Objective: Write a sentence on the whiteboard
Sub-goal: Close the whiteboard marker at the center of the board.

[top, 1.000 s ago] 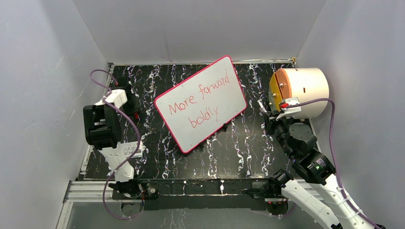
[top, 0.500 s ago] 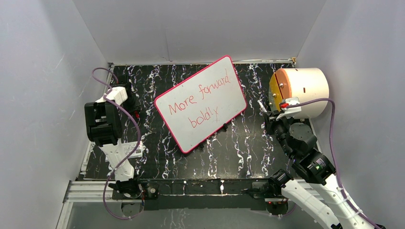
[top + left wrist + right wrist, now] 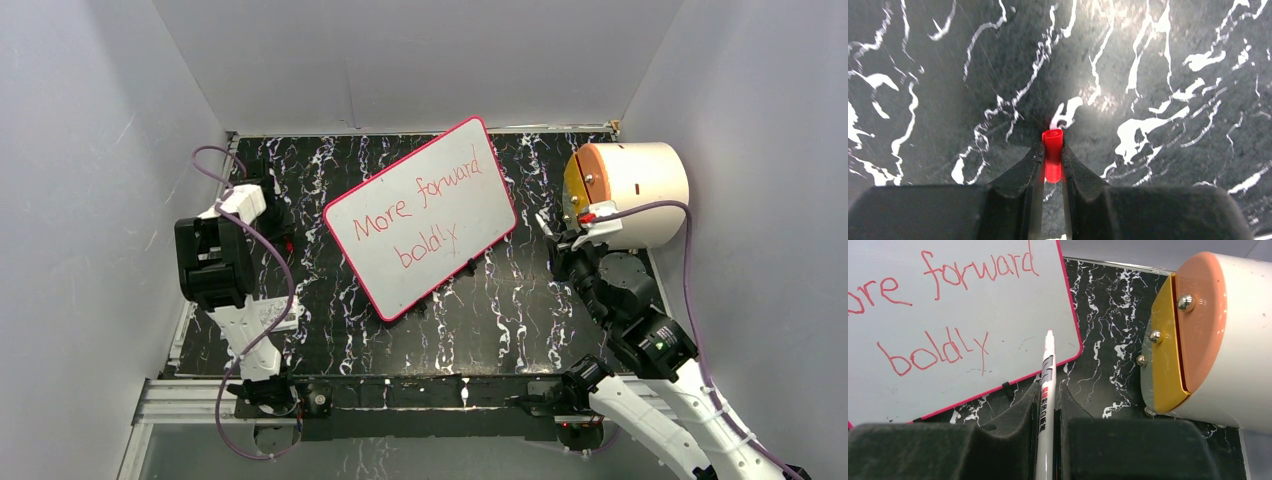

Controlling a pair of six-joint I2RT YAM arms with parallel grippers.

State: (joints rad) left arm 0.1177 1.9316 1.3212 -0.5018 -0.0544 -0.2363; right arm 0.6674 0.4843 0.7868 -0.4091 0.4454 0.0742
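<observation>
The whiteboard point(image 3: 425, 215) lies tilted on the black marbled table, and also shows in the right wrist view point(image 3: 948, 315). The sentence point(image 3: 410, 215) in red reads "More forward boldly" on two slanted lines; part of it shows in the right wrist view point(image 3: 948, 305). My right gripper point(image 3: 1048, 390) is shut on a white marker point(image 3: 1046, 390) whose tip points at the board's right edge, off the board. It sits right of the board in the top view point(image 3: 560, 240). My left gripper point(image 3: 1052, 152) is shut on the red marker cap point(image 3: 1052, 155), left of the board point(image 3: 280, 238).
A white cylinder with an orange face and yellow plate point(image 3: 625, 190) lies at the table's back right, close to my right gripper; it also shows in the right wrist view point(image 3: 1208, 335). Grey walls enclose the table on three sides.
The right gripper with the marker has shifted slightly left. The left arm has wobbled slightly and sits about where it was. The board and writing are unchanged.
</observation>
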